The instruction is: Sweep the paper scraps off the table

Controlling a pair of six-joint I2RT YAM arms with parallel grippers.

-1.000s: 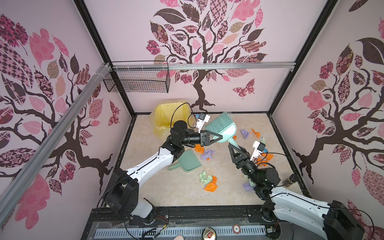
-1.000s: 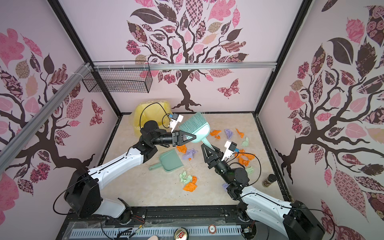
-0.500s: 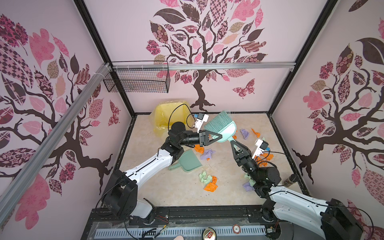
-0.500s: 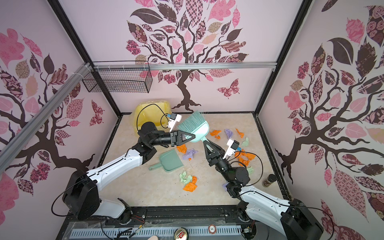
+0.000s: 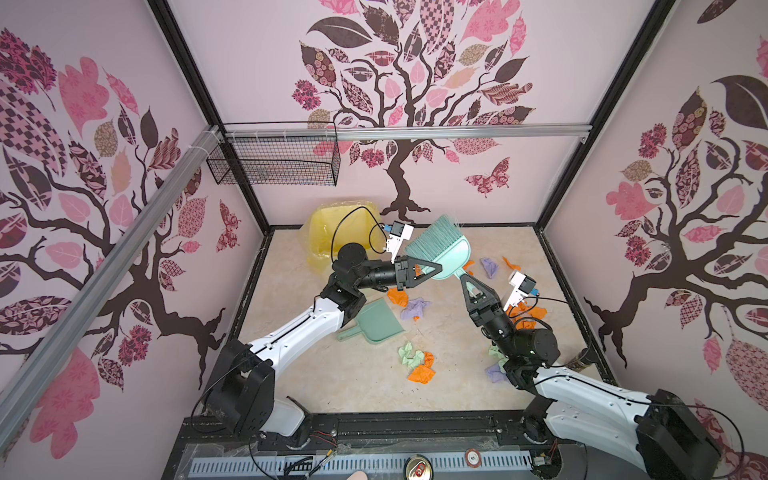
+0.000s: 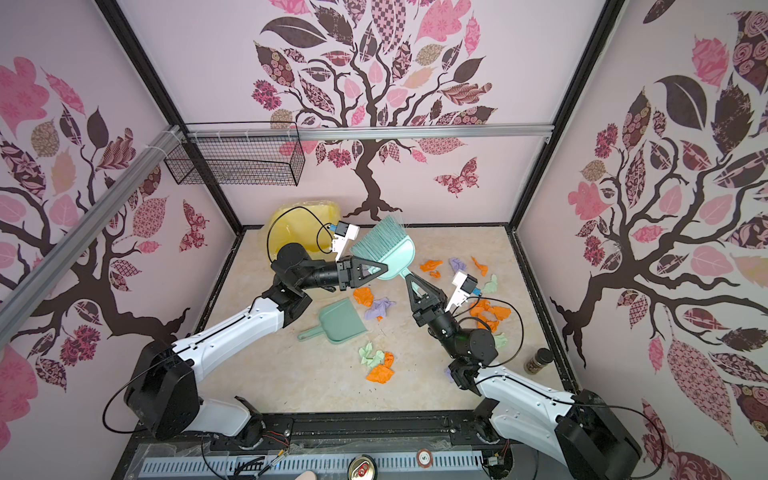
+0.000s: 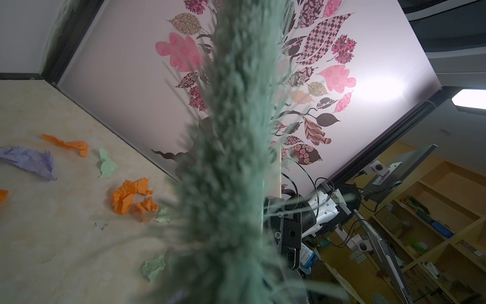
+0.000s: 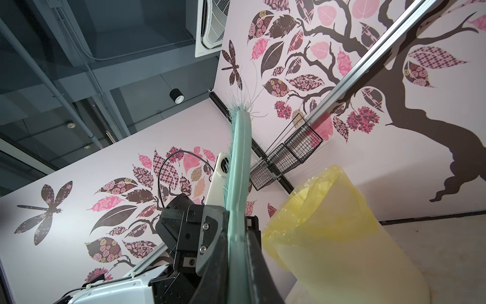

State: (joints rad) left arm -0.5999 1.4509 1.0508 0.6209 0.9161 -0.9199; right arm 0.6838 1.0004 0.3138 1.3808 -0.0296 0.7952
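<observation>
One table [image 5: 340, 386], unswept. One teal brush [image 5: 440, 245] aloft above it, left gripper [image 5: 434, 267] clamped on its head, right gripper [image 5: 464, 281] closed on its handle — we judge that either arm pulling first could wrench or drop it. One dustpan [image 5: 376, 322], lying flat. Many paper scraps [image 5: 419, 365] strewn mid-table and rightward — a fallen brush would scatter them.

One brush [image 5: 441, 248], one dustpan [image 5: 376, 322], one bin [image 5: 326, 226], a dozen-odd paper scraps [image 5: 420, 372].

Crumpled thin paper scraps [image 5: 420, 374]; smooth marbled table [image 5: 332, 374]; matt plastic dustpan [image 5: 376, 322]
</observation>
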